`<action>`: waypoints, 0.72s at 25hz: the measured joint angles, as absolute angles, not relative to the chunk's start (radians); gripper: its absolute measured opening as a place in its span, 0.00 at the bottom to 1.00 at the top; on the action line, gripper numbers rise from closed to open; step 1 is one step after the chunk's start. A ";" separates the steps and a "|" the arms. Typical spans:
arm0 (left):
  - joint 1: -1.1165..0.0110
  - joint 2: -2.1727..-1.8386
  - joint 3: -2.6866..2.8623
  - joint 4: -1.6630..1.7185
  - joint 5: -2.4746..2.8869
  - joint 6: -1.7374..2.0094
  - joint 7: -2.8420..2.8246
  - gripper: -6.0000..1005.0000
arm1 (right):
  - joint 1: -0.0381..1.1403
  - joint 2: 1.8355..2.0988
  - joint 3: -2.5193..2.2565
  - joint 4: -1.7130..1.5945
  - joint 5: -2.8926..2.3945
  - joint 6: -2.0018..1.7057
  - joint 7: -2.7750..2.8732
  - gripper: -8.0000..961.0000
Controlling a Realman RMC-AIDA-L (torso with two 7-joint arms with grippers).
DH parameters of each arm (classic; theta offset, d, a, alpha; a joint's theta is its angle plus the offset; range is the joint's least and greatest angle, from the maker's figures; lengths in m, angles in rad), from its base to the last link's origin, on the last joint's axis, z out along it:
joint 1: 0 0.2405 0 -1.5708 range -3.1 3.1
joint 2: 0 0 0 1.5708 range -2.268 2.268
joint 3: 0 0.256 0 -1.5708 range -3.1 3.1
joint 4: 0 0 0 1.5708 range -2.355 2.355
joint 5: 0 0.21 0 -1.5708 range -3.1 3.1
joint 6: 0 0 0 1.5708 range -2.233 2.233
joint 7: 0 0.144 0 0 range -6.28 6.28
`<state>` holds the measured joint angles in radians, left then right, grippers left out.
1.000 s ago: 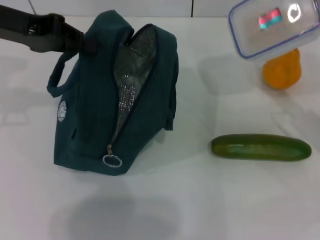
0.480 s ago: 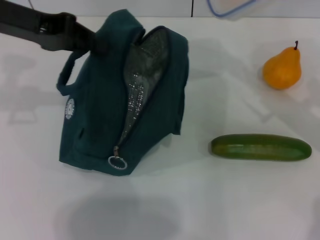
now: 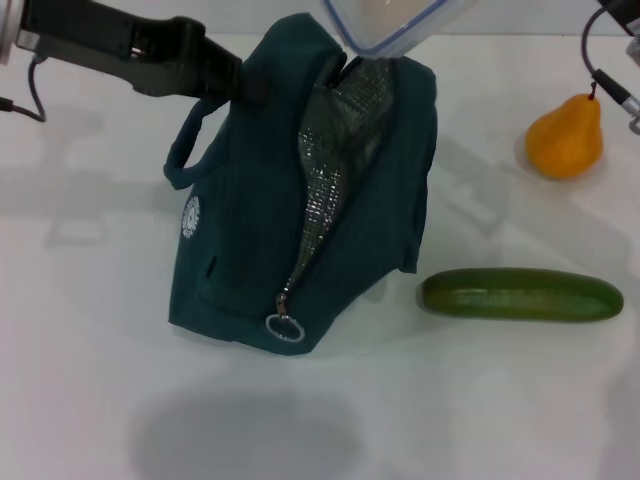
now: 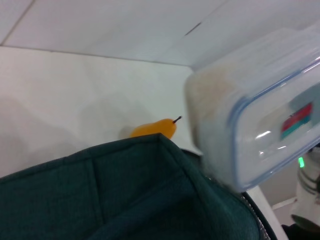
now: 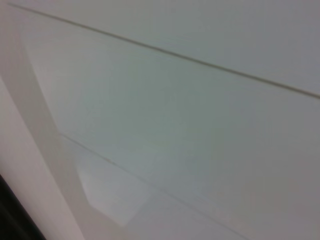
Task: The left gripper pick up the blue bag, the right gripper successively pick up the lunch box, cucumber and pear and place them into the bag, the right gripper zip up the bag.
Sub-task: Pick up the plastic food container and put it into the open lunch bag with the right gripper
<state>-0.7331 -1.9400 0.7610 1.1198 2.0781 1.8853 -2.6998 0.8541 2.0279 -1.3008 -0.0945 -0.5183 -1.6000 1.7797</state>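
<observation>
The blue bag (image 3: 250, 230) stands tilted on the white table (image 3: 90, 350), unzipped, with its silver lining (image 3: 335, 170) showing and its zipper ring (image 3: 284, 328) low at the front. My left gripper (image 3: 245, 85) reaches in from the upper left and is shut on the bag's top by the handle. The clear lunch box (image 3: 385, 25) hangs in the air right over the bag's open mouth; the left wrist view shows the lunch box (image 4: 250, 115) close above the bag's rim (image 4: 100, 195). My right gripper is out of view. The cucumber (image 3: 520, 295) and pear (image 3: 565, 140) lie to the right.
Cables of the right arm (image 3: 600, 60) hang at the upper right, near the pear. The pear (image 4: 155, 129) also peeks over the bag in the left wrist view. The right wrist view shows only a pale wall. Bare table lies in front of the bag.
The left gripper has pulled the bag to the right and tilted it more. The lunch box has travelled left from above the pear to above the bag's opening.
</observation>
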 joint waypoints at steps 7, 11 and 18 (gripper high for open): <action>-0.733 -1.940 0.753 1.094 2.061 1.879 -2.693 0.05 | 0.855 2.028 -1.390 -0.096 -0.515 -1.573 1.780 0.13; -0.733 -1.939 0.750 1.074 2.061 1.868 -2.687 0.05 | 0.826 2.028 -1.456 -0.117 -0.510 -1.558 1.781 0.13; -0.729 -1.936 0.748 1.056 2.040 1.851 -2.685 0.05 | 0.751 2.028 -1.637 -0.223 -0.438 -1.474 1.780 0.13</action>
<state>-0.7293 -1.9357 0.7478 1.0561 2.0397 1.8506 -2.6850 0.7506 2.0279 -1.6367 -0.2228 -0.4385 -1.4741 1.7797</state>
